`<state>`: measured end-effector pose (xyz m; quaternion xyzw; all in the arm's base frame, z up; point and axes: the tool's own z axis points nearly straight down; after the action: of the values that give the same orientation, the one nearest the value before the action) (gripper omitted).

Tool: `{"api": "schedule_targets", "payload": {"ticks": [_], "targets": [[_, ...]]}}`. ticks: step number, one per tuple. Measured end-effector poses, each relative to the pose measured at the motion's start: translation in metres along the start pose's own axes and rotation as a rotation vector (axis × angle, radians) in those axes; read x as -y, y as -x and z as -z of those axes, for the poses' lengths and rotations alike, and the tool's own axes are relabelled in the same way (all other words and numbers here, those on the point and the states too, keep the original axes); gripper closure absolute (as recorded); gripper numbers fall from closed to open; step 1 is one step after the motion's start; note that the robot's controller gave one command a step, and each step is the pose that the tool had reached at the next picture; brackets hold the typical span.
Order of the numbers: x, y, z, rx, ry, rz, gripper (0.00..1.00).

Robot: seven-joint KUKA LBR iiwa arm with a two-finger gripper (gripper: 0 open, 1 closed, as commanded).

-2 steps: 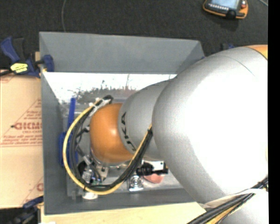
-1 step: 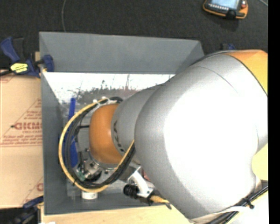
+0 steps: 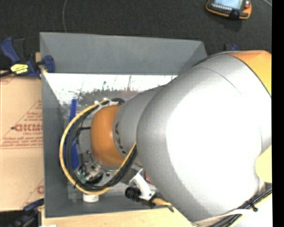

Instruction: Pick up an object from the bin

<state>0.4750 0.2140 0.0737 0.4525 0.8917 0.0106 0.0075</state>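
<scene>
The arm point(image 3: 203, 136) is a bulky, smooth silver-grey shell, rounded like a drum, with an orange band point(image 3: 255, 60) at its far right. Towards the left it narrows to a glossy orange wrist cover point(image 3: 104, 136). A yellow cable point(image 3: 62, 148) and a black cable point(image 3: 109, 182) loop together round the cover's left and near sides. A black connector point(image 3: 132, 193) with a white fitting point(image 3: 138, 179) sits at the near side.

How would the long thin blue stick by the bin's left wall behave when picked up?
The long thin blue stick looks straight, so probably stiff. Being slim, it is likely light, and may pivot if gripped off-centre.
</scene>
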Motion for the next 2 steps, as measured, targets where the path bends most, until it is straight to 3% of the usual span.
{"api": "schedule_targets", "payload": {"ticks": [2], "targets": [[-0.0011, 0.0020, 0.0164, 0.004, 0.006, 0.000, 1.00]]}}
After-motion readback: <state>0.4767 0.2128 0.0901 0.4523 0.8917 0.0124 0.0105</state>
